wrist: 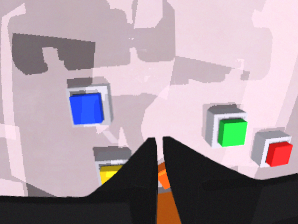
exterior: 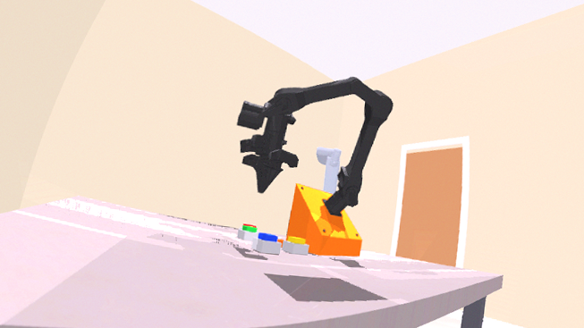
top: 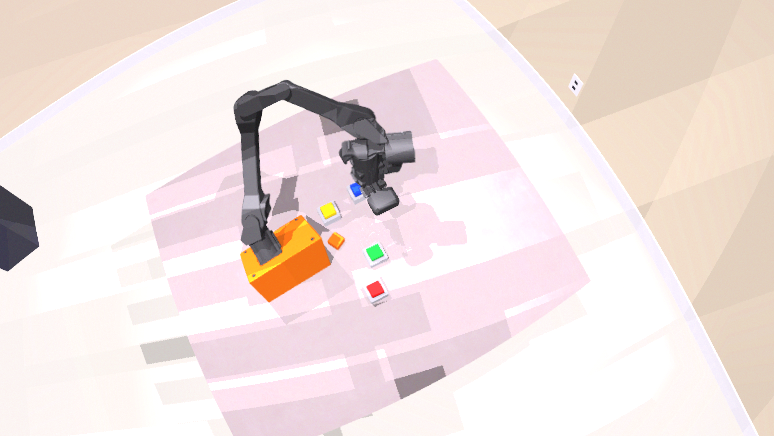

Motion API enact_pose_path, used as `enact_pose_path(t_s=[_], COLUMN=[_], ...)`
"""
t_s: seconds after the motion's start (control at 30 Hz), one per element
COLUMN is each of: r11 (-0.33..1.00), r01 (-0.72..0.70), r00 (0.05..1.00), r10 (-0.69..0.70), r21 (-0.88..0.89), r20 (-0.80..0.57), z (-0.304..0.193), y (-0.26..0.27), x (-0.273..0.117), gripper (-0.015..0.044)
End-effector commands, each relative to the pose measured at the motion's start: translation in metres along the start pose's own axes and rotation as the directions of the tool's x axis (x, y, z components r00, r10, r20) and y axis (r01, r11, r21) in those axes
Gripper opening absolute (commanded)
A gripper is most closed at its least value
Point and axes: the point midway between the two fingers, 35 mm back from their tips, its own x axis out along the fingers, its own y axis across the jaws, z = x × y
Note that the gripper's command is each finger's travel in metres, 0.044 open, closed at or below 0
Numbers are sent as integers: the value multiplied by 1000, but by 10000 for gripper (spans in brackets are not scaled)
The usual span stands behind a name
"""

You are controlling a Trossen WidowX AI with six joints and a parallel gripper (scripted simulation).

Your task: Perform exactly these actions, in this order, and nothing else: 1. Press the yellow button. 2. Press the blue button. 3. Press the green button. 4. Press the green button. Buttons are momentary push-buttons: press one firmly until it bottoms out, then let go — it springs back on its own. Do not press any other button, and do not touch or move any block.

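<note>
The gripper (exterior: 261, 190) is closed on nothing, raised well above the table (exterior: 174, 286), fingertips pointing down. The blue button (top: 355, 190) sits below, with the yellow button (top: 328, 211) just beside it and the green button (top: 374, 252) farther off, beside the red button (top: 374, 289).

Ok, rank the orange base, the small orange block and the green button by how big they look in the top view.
1. Orange base, by far the largest.
2. Green button, counting its white housing.
3. Orange block, slightly smaller than the button with housing; against the green cap alone the two look about alike, so that order is unsure.
</note>
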Motion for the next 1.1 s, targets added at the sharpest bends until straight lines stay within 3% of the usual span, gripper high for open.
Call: enact_pose_path(t_s=[0.0, 0.1, 0.3, 0.47, 1.07], r11=[1000, 1000, 1000, 1000, 1000], r01=[-4, -18, -21, -23, -23], r00=[1000, 1000, 1000, 1000, 1000], r10=[4, 18, 21, 23, 24], r21=[19, 15, 14, 14, 14], r20=[-16, -20, -20, -20, -20], z=[-23, -43, -46, -48, -48], y=[-66, -104, -109, -107, -106], x=[3, 7, 11, 69, 90], gripper=[20, 20, 20, 20, 20])
